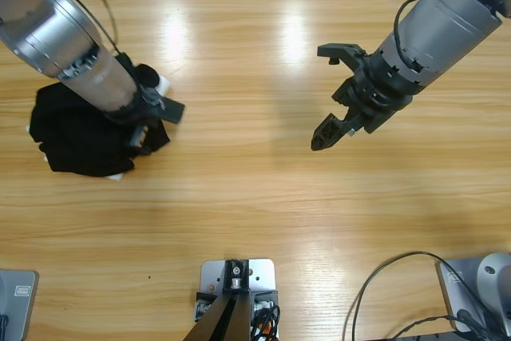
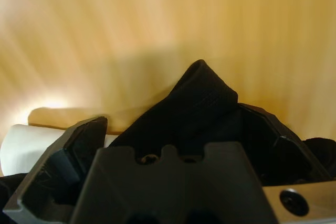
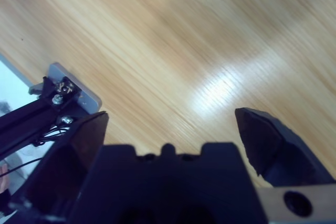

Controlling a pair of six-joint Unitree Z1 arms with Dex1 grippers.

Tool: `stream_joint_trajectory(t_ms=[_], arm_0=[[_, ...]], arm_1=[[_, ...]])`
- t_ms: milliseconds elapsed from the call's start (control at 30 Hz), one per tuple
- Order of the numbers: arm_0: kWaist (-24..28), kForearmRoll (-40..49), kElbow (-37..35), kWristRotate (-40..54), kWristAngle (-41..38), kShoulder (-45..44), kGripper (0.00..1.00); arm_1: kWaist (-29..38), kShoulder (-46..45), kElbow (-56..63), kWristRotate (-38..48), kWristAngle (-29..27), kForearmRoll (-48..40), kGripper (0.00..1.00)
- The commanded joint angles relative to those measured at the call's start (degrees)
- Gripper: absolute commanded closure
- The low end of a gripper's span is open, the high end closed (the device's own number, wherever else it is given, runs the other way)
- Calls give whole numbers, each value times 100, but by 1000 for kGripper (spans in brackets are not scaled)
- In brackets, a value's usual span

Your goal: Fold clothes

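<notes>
one black shirt (image 1: 76, 133) fold lying between open left gripper (image 2: 181, 129) jaws.

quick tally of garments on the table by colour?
black: 1, the polo shirt, bunched at the left gripper
white: 1, a folded garment peeking out beside and under it
total: 2

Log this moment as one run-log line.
left gripper: open at black polo shirt | right gripper: open, empty, above table | shirt: bunched, far left
</notes>
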Motion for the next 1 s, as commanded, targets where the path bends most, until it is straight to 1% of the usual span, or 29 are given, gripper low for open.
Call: stream_joint_trajectory(t_ms=[33, 133, 167, 200, 233, 300, 333, 400, 433, 467, 500, 567, 633, 733, 833, 900, 933, 1000], arm_0=[[1243, -83, -224, 243, 33, 280, 36], [1624, -53, -484, 176, 3, 294, 36], [1693, -50, -568, -1, -74, 225, 36], [1733, -53, -648, -375, -162, 113, 36], [1740, -53, -741, -1029, -201, -23, 36], [1552, -39, -827, -3432, -241, -429, 41], [1408, 84, -815, -4995, -241, -678, 41], [1164, 581, -808, -6820, -266, -938, 38], [1067, 1014, -795, -8243, -406, -1058, 37], [1007, 1386, -767, -9142, -501, -1118, 36], [942, 1919, -765, -9806, -512, -1195, 36], [944, 2768, -718, -10833, -512, -1336, 35], [940, 2894, -495, -11216, -512, -1562, 31], [937, 2989, -394, -11065, -422, -1657, 27], [796, 2917, 221, -10973, -86, -1677, 23], [680, 2348, 957, -11023, 111, -1917, 19], [671, 1782, 1451, -11021, 176, -2188, 19], [664, 1047, 1936, -10949, 358, -2642, 23]], arm_1=[[-37, 428, 263, 73, 176, -67, 0], [-37, 434, 316, 75, 201, -69, 0], [-37, 391, 331, 89, 208, -66, 0], [-37, 339, 353, 110, 209, -66, 0], [-32, 302, 372, 133, 208, -66, 0], [4, 298, 405, 201, 208, -74, 0], [32, 282, 414, 256, 201, -76, 0], [137, 210, 476, 366, 201, -166, 0], [218, 173, 556, 437, 201, -264, 0], [283, 165, 616, 488, 201, -322, 0], [360, 150, 723, 558, 202, -426, 0], [483, 122, 948, 665, 202, -630, 0], [561, 119, 1124, 729, 202, -769, 0], [570, 122, 1289, 767, 209, -930, 0], [570, 129, 1369, 776, 239, -990, 0], [570, 168, 1488, 776, 260, -1101, 0], [570, 193, 1534, 776, 271, -1129, 0], [570, 207, 1550, 776, 287, -1129, 0]])
